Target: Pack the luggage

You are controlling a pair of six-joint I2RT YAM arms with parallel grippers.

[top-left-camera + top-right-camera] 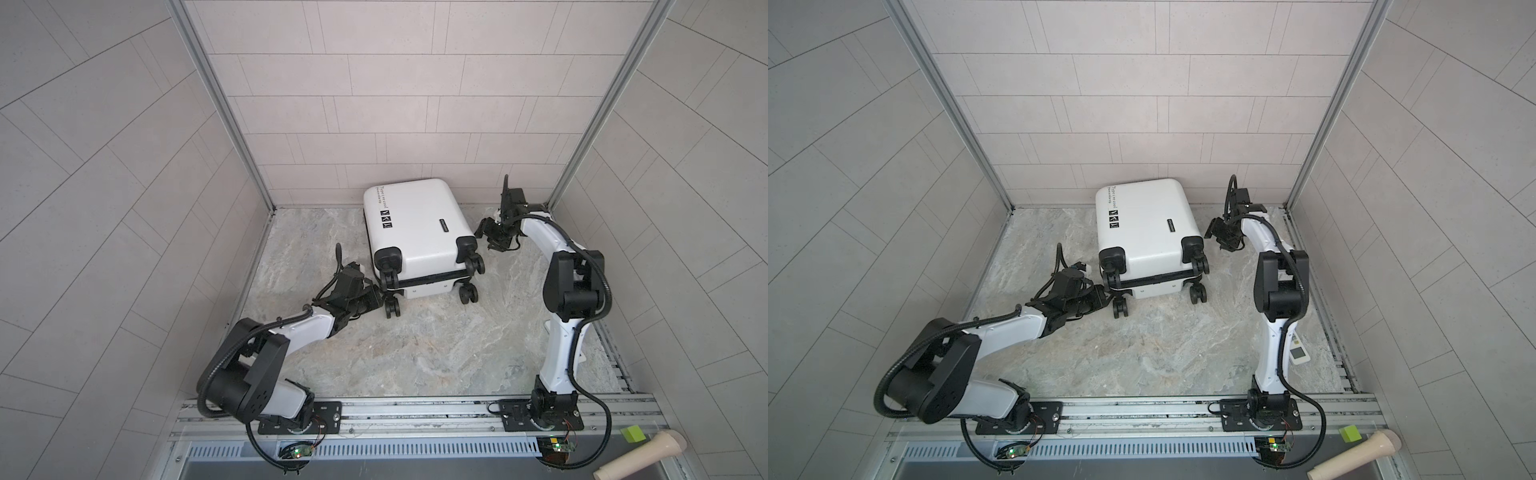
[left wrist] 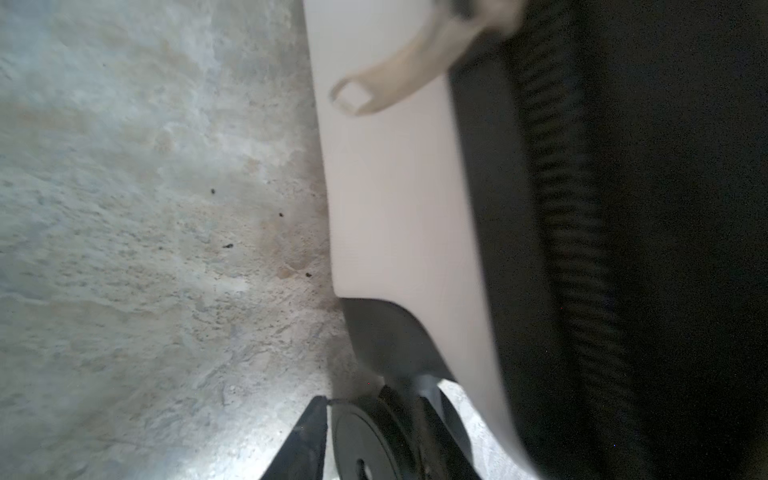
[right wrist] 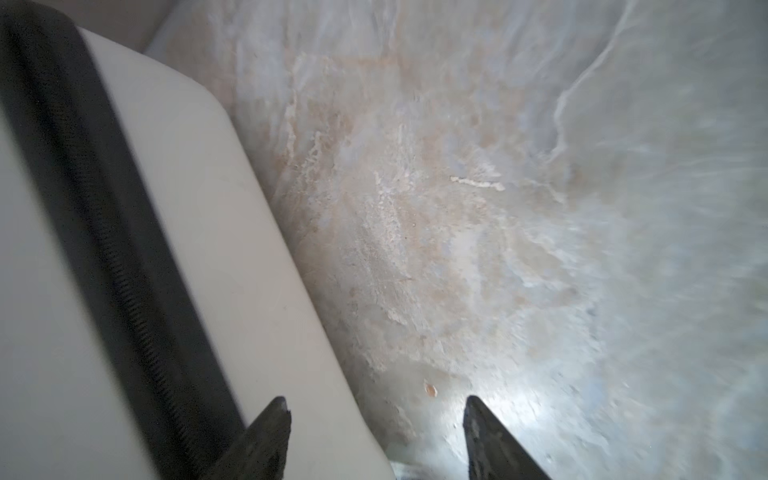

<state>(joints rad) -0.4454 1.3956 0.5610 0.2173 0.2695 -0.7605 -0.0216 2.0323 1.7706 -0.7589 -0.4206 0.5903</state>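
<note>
Left claw (image 2: 372, 405) looks clamped on a wheel (image 2: 361, 444) of the luggage (image 1: 411, 220), right claw (image 3: 376, 415) gapes empty beside the zipper band (image 3: 104, 249), so brace firmly before tugging there imo.

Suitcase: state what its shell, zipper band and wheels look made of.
Shell: smooth, white, faintly glossy with soft reflections; probably hard plastic.
Zipper band: matte black with fine teeth along it; likely fabric tape, teeth material unclear.
Wheels: black, matte discs; plastic or rubber, cannot tell.
</note>
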